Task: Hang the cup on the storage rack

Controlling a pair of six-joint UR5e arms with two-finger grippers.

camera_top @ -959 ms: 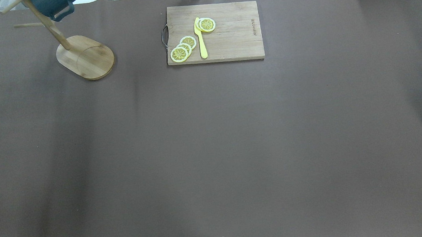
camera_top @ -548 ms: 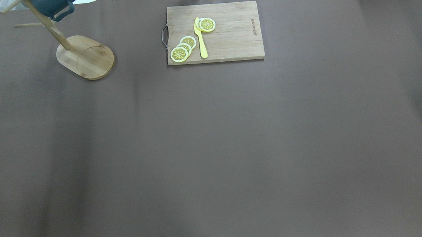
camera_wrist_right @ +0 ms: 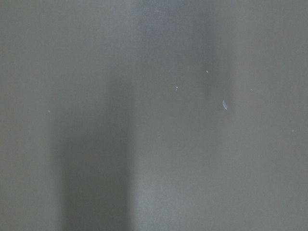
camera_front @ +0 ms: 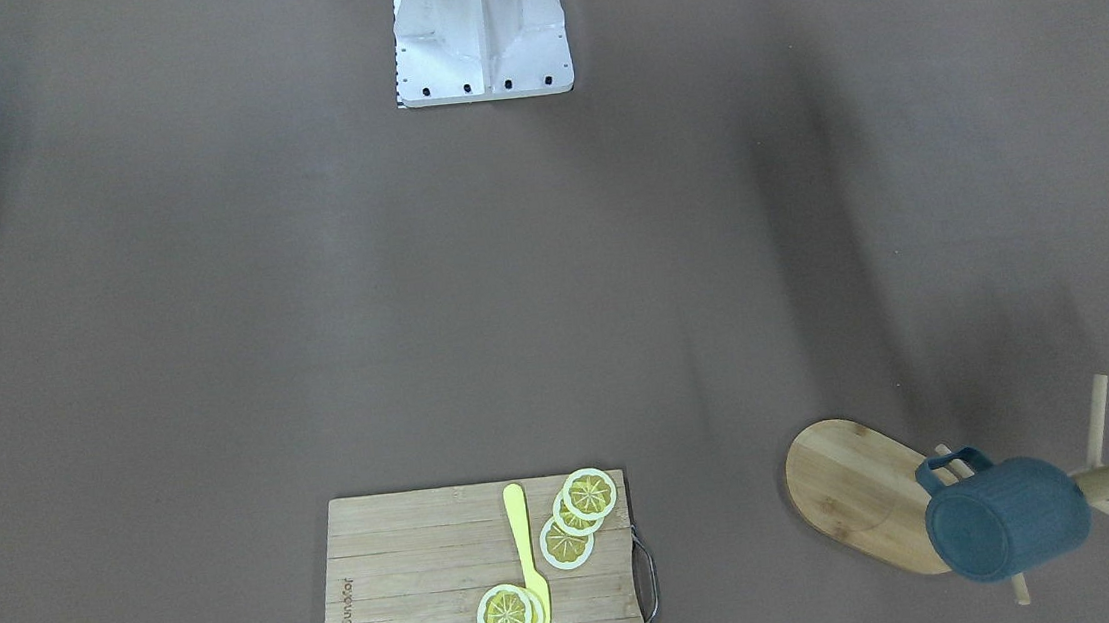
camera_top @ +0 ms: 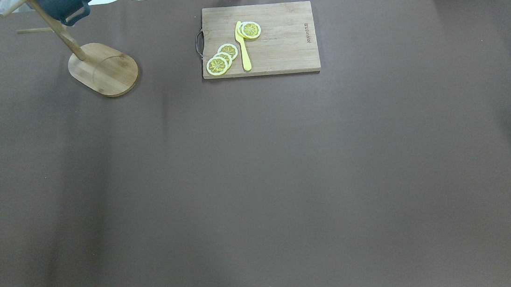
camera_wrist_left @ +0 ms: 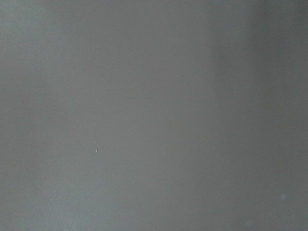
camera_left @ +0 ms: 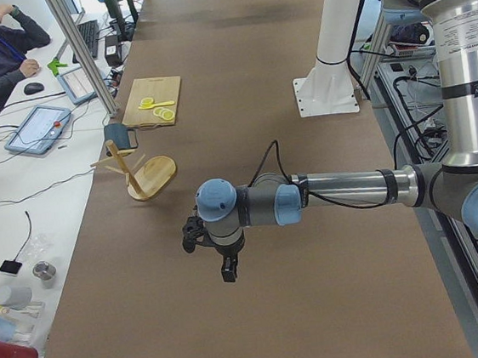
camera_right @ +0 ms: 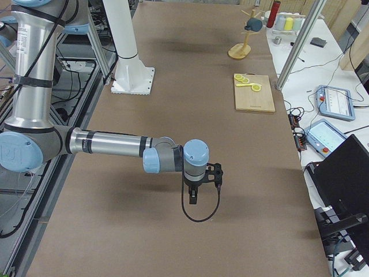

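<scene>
Left fingers [camera_left: 228,272] and right fingers [camera_right: 192,198], apart or together I cannot tell, hang over brown tablecloth [camera_top: 257,162].

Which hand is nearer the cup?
Left. The left hand hangs over the table half where the cup is; the right hand hangs over the opposite half.
</scene>
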